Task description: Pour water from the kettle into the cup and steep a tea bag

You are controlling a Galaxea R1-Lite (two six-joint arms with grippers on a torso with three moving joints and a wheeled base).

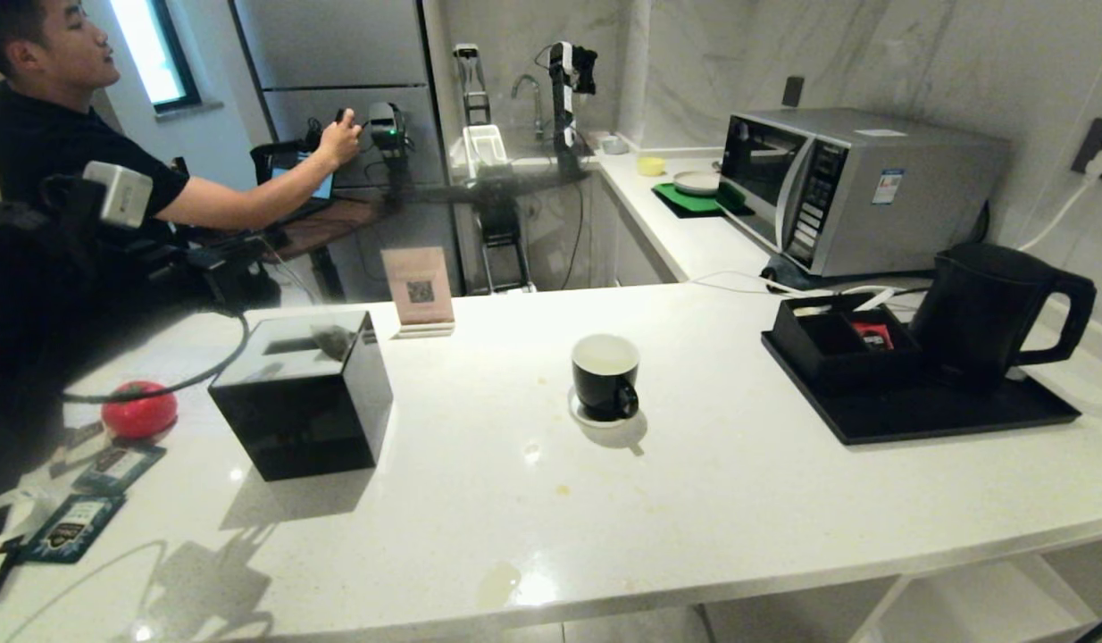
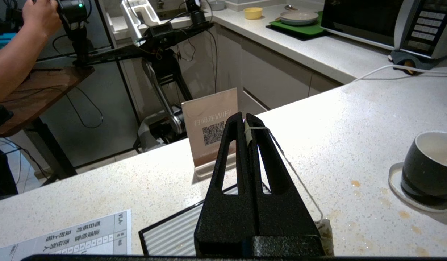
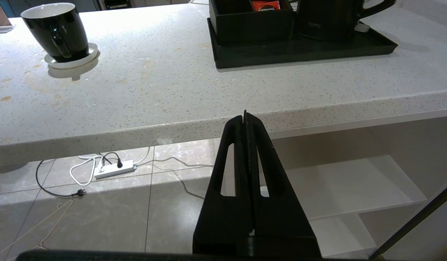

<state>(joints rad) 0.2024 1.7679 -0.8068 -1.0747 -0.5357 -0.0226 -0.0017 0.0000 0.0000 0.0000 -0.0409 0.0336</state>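
Note:
The tea bag (image 2: 326, 233), a small pale pouch, hangs on a thin string from my left gripper (image 2: 245, 119). That gripper is shut on the string's tag at its tips, above the black box's white top and left of the cup. The cup (image 1: 605, 375) (image 2: 430, 166) is a glossy black mug with a white inside, standing on a small white coaster mid-counter. The matte black kettle (image 1: 989, 313) (image 3: 328, 18) stands on a black tray (image 1: 917, 415) at the right. My right gripper (image 3: 245, 116) is shut on nothing, in front of the counter's front edge.
A black cube box (image 1: 301, 393) sits left of the cup, with a WIFI sign (image 1: 419, 290) behind it. A red round object (image 1: 138, 409) and teal packets (image 1: 69, 527) lie at far left. A microwave (image 1: 855, 187) stands behind the tray. A person (image 1: 60, 134) sits at back left.

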